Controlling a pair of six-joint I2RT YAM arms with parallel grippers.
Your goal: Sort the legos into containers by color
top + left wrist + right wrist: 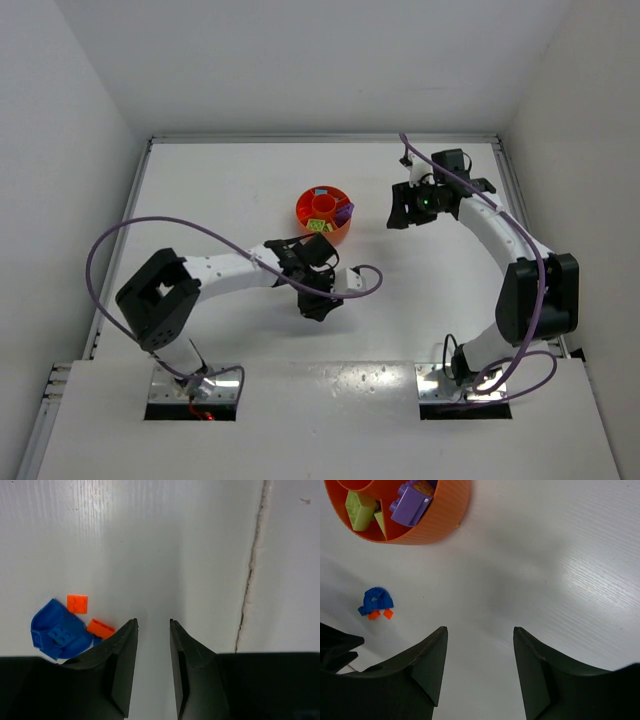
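Progress is looking good from overhead: the round orange tray (300, 215) is sitting mid-worktop (220, 190) and holding most of the legos. A purple piece (345, 212) is showing in a right-hand wedge, a teal one (320, 192) in a far wedge and yellow-green pieces (318, 227) in a near wedge. Your left claw (318, 308) is hanging over the worktop on the near side of the tray. Your right claw (398, 215) is hovering to the tray's right, apart from it.

Through the left wrist camera, you are seeing the left claw's fingers standing narrowly parted with nothing between them. Just beside its left finger, a rounded blue piece (57, 635), smaller blue ones, a square orange brick (77, 603) and a second orange brick (100, 628) are lying huddled together, loose on the worktop.

Through the right wrist camera, the right claw is gaping wide and carrying nothing. The purple piece is sitting with other pieces in its wedge, with the yellow-green pieces in the neighbouring section. The blue-and-orange huddle is lying well apart from the tray wall.

Judging by these views, the pieces in that huddle are what you are left with: blue to one wedge, orange to another. The rest of the tray is falling outside this view, so its other contents are not showing here.
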